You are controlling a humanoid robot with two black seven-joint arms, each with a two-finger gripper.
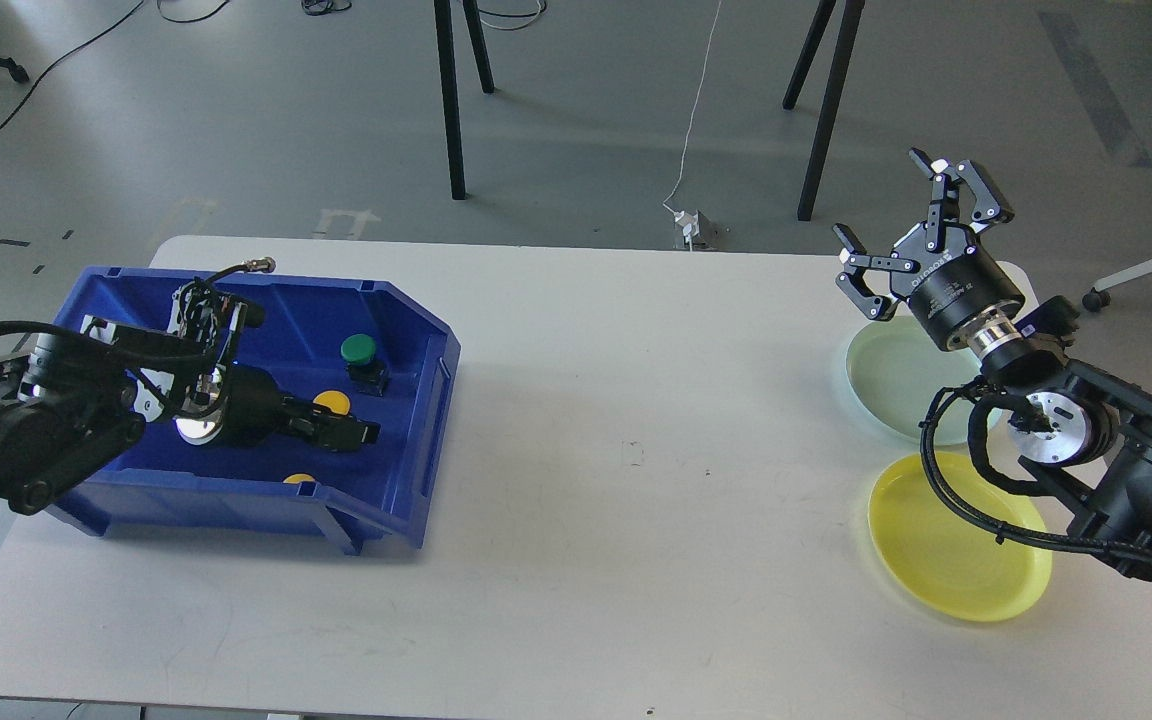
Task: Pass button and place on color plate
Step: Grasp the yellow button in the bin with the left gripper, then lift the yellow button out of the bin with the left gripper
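A blue bin at the table's left holds a green button, a yellow button and a second yellow button half hidden by the bin's front wall. My left gripper lies low inside the bin, right in front of the first yellow button and covering its base; its dark fingers cannot be told apart. My right gripper is open and empty, raised above the far edge of a pale green plate. A yellow plate lies in front of it.
The white table stretches between bin and plates. My right arm hangs over both plates. Black stand legs and a white cable are on the floor behind the table.
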